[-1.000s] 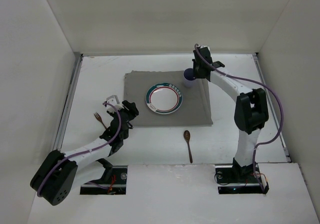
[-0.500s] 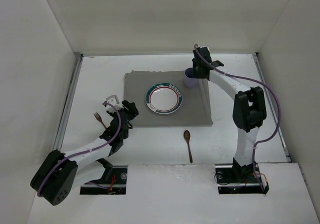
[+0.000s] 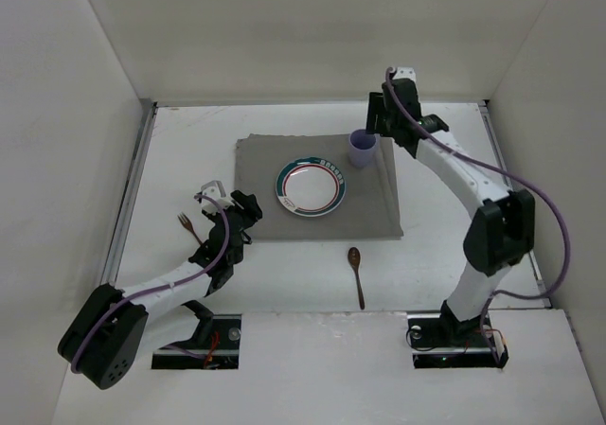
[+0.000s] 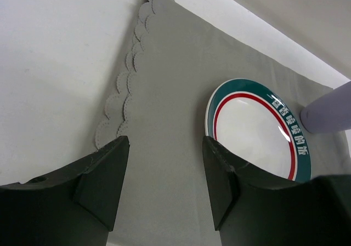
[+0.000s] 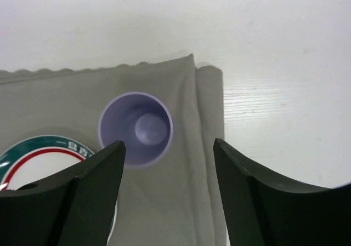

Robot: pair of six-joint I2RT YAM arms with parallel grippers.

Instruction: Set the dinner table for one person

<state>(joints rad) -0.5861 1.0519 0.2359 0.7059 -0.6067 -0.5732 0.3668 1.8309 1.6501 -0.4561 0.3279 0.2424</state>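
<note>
A grey cloth mat (image 3: 275, 165) lies on the white dinner table (image 3: 189, 150). On the mat sit a green-and-red rimmed plate (image 3: 311, 187) and, at its back right, an upright, empty lilac cup (image 3: 361, 148). My right gripper (image 3: 374, 122) hangs open above and just behind the cup. In the right wrist view the cup (image 5: 135, 128) stands free, ahead of the spread fingers (image 5: 93, 191). My left gripper (image 3: 250, 207) hovers open over the mat's near left corner with nothing between its fingers (image 4: 104, 175). The plate (image 4: 258, 128) lies ahead of it.
A small fork (image 3: 187, 224) lies on the table left of the mat. A wooden spoon (image 3: 356, 272) lies in front of the mat. The mat's right edge is folded into a ridge (image 5: 211, 109). White walls enclose the table, with metal rails (image 3: 133, 188) along its sides.
My right gripper has opened, let go of the cup, and lifted up and back from it. The cup stays standing on the mat. The left arm has not moved.
</note>
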